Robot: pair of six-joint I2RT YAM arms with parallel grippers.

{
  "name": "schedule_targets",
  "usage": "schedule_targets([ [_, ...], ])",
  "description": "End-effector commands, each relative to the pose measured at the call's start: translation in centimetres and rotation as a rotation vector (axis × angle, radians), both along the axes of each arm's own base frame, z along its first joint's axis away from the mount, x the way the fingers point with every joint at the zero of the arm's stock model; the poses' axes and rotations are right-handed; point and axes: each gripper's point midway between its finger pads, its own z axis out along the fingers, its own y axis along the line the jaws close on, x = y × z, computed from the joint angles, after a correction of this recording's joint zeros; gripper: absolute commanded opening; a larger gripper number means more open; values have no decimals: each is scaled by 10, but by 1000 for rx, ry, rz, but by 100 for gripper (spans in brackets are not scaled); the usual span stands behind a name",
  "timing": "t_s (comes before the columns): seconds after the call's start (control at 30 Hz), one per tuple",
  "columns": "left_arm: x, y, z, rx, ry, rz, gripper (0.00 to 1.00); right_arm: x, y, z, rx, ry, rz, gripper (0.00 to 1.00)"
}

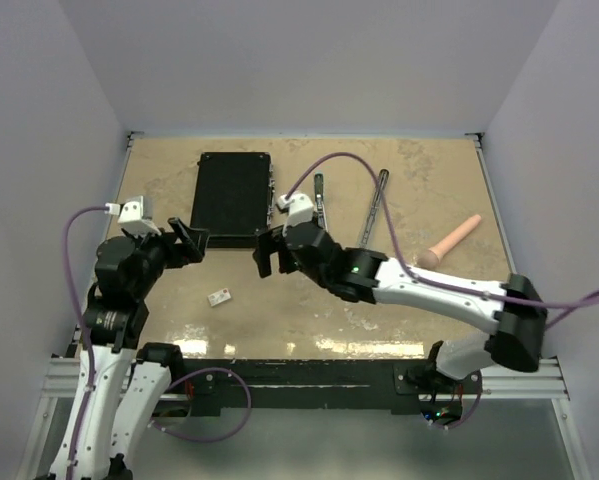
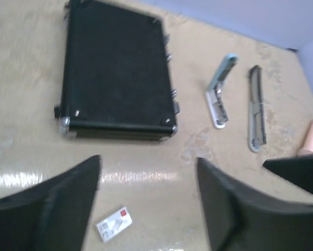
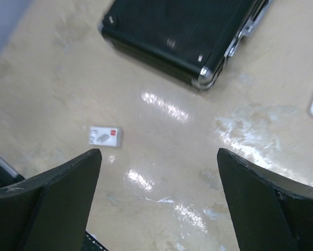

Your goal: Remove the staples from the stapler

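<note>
Stapler (image 2: 256, 112) open, beside case (image 2: 117, 68)

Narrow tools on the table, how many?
2. First tool lies just right of the case; second tool further right, angled, between it and the cylinder.

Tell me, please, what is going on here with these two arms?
Neither arm is holding anything. The left hand and the right hand both hang open above the table, near the front edge of the black case. The stapler lies untouched farther back, to the right of the case, hinged open, with a separate long tool beside it. A small white block sits on the table near the hands.
</note>
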Motion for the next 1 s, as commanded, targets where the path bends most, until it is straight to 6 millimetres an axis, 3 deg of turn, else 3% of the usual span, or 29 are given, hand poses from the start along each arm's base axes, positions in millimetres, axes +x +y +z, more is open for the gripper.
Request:
schedule_targets([
  [0.0,-20,-31,84,16,-322,-227,92,-4,-54,96,142,-124,-118,98],
  [0.1,-34,-40,110,2,-386,-285,98,-8,-84,126,190,-161,-176,99],
  [0.13,-37,-41,112,1,-387,-293,100,-12,-103,144,225,-182,-208,99],
  [0.2,-46,-43,116,6,-384,-314,100,-17,-119,157,264,-193,-229,99],
  [0.23,-51,-42,117,14,-386,-317,100,-25,-134,173,316,-208,-227,99],
  [0.33,-54,-38,114,4,-343,-287,100,-36,-147,182,390,-216,-209,99],
  [0.47,-62,-50,120,-25,-340,-350,100,-47,-159,180,453,-215,-187,99],
  [0.67,-68,-68,132,-100,-351,-449,100,-49,-158,167,443,-189,-185,99],
  [0.97,-61,-64,131,-73,-343,-427,100,-47,-165,168,415,-219,-195,99],
])
